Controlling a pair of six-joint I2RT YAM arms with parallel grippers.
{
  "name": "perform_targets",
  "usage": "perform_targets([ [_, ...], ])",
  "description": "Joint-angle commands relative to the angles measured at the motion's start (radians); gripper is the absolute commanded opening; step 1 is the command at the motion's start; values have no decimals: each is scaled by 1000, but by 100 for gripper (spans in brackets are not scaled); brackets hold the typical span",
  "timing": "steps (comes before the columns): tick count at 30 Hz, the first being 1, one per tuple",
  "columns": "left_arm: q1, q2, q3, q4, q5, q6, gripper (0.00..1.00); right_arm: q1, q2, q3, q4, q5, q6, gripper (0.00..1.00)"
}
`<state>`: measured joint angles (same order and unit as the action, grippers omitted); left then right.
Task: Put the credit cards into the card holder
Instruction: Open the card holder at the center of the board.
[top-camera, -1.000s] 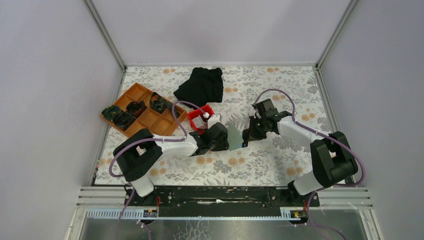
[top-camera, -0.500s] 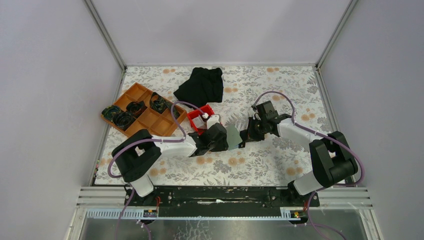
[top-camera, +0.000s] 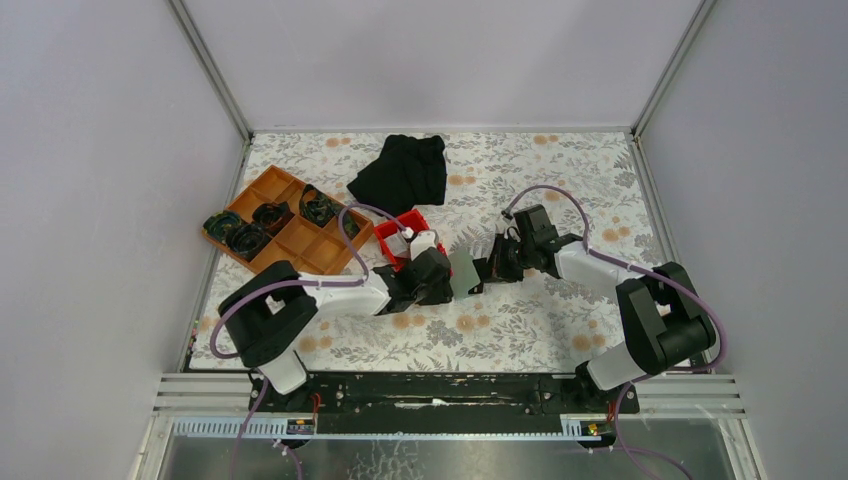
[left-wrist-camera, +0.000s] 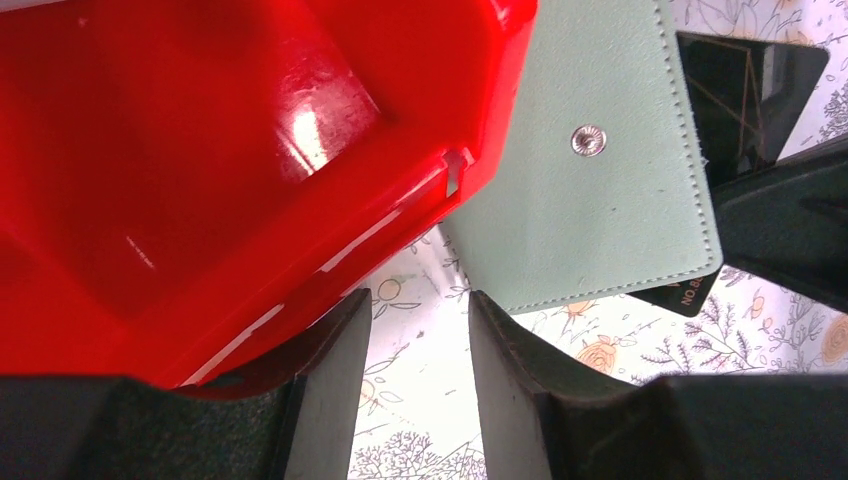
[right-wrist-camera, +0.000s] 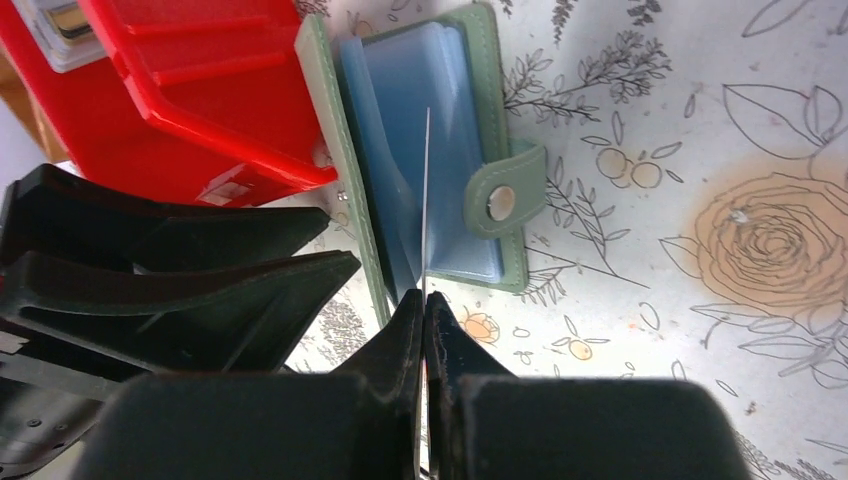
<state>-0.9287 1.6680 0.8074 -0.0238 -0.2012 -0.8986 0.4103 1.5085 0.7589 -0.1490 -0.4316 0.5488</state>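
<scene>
One card is in play, pinched edge-on in the right claw, whose fingers are pressed together on its lower end. Its free end stands over the blue sleeves of the card holder, which lies open about the middle of the counter. The step in hand looks to be sliding that card into a sleeve. Doing it well means lining the card's leading edge up with one sleeve mouth, pushing straight along the sleeve, and letting go only once most of the card is buried. The left claw, its fingers apart with only tablecloth between them, sits just beside the holder's outer cover. It would do best to brace that cover so the holder does not skid toward the red bin just beyond it. Farther off, an orange tray sits by the left edge and a black cloth near the far edge. With the card seen edge-on, I cannot tell whether its tip is inside a sleeve or between two. Whether the left fingers touch the cover is unclear, the bin hides part of that cover, and no other cards can be picked out for certain.
</scene>
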Motion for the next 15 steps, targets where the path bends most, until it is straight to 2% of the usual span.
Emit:
perform_targets([
  [1, 2, -7, -45, -151, -39, 17, 48, -6, 11, 0, 95, -62, 25, 0],
  [7, -2, -43, -47, -172, -59, 13, 48, -6, 23, 9, 107, -75, 27, 0],
  [15, -5, 11, -30, -182, -59, 18, 48, -6, 51, 21, 135, -111, 38, 0],
])
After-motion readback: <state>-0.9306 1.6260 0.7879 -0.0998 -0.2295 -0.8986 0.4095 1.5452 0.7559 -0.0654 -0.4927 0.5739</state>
